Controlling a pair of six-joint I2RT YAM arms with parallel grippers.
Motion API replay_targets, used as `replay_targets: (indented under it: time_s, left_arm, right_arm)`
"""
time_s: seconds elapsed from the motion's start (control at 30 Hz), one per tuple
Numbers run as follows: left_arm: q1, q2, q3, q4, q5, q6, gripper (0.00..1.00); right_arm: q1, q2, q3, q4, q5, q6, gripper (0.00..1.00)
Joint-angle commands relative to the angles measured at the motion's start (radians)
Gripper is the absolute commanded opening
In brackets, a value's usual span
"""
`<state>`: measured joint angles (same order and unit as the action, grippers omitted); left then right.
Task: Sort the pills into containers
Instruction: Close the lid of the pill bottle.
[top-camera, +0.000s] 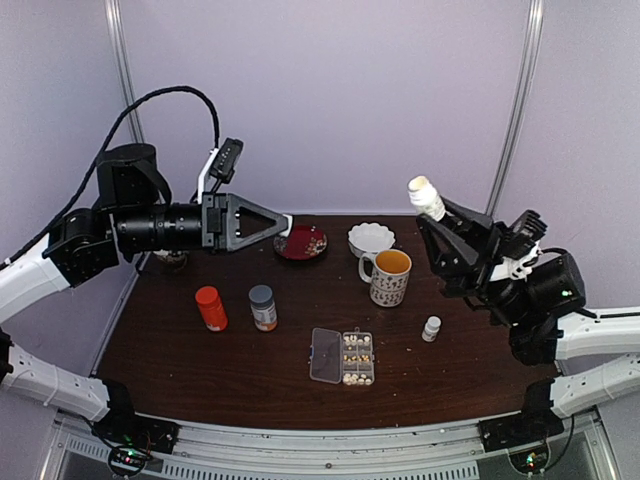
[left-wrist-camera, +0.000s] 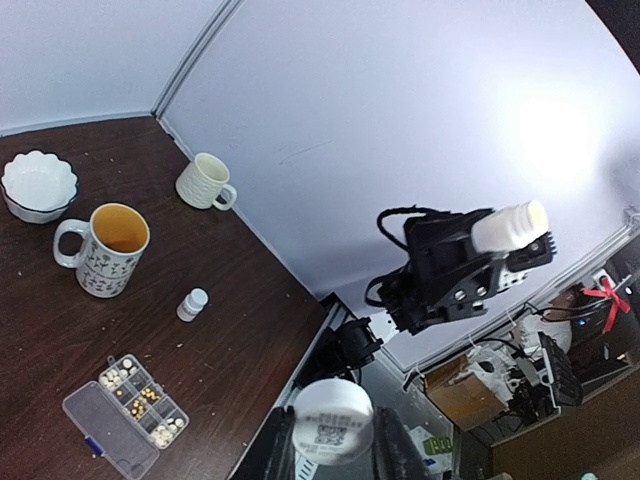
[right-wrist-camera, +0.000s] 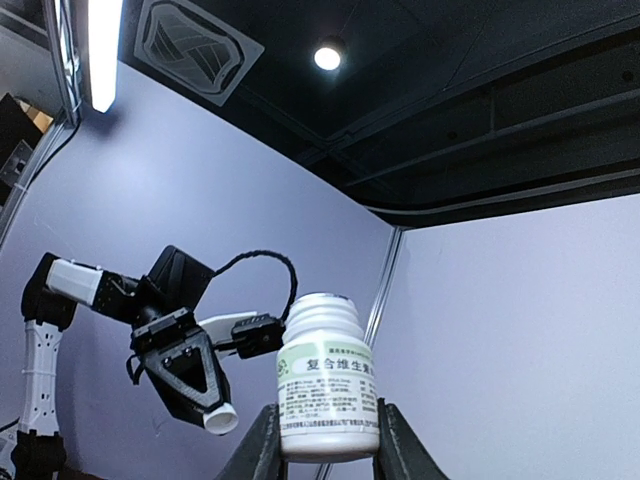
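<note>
The clear pill box (top-camera: 343, 357) lies open on the dark table (top-camera: 200, 360) near the front, and pale pills (top-camera: 352, 346) fill some of its containers. The left wrist view shows the pill box (left-wrist-camera: 125, 410) and pills (left-wrist-camera: 115, 378) too. My left gripper (top-camera: 287, 226) is raised above the table's back, shut on a white cap (left-wrist-camera: 333, 420). My right gripper (top-camera: 432, 215) is lifted at the right, shut on an uncapped white bottle (right-wrist-camera: 325, 375), which it holds tilted. The bottle (top-camera: 427, 197) points up and left.
An orange bottle (top-camera: 211, 308) and a grey-capped bottle (top-camera: 263, 308) stand left of the box. A patterned mug (top-camera: 388, 277), a white bowl (top-camera: 371, 239) and a red plate (top-camera: 301, 242) sit at the back. A small white bottle (top-camera: 431, 328) stands at the right.
</note>
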<state>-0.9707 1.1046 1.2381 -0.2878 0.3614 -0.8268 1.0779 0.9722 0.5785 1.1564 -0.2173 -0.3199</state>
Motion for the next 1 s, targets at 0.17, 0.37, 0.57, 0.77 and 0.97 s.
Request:
replay_targets:
  time_s: [0.17, 0.37, 0.57, 0.77, 0.97]
  left_arm:
    - [-0.034, 0.081, 0.098, 0.124, 0.110, -0.125, 0.00]
    - [-0.054, 0.105, 0.106, 0.129, 0.102, -0.126, 0.00]
    - [-0.061, 0.118, 0.119, 0.134, 0.117, -0.134, 0.00]
    - [-0.068, 0.124, 0.106, 0.143, 0.130, -0.144, 0.00]
    - [-0.077, 0.127, 0.100, 0.143, 0.155, -0.148, 0.00]
  right_arm:
    - [0.045, 0.101, 0.003, -0.089, -0.027, -0.046, 0.00]
    - [0.090, 0.147, 0.009, -0.105, 0.011, -0.083, 0.00]
    - [0.114, 0.168, 0.046, -0.181, 0.032, -0.134, 0.00]
    - [0.116, 0.196, 0.074, -0.188, 0.032, -0.145, 0.00]
    - [0.116, 0.209, 0.083, -0.174, 0.027, -0.147, 0.00]
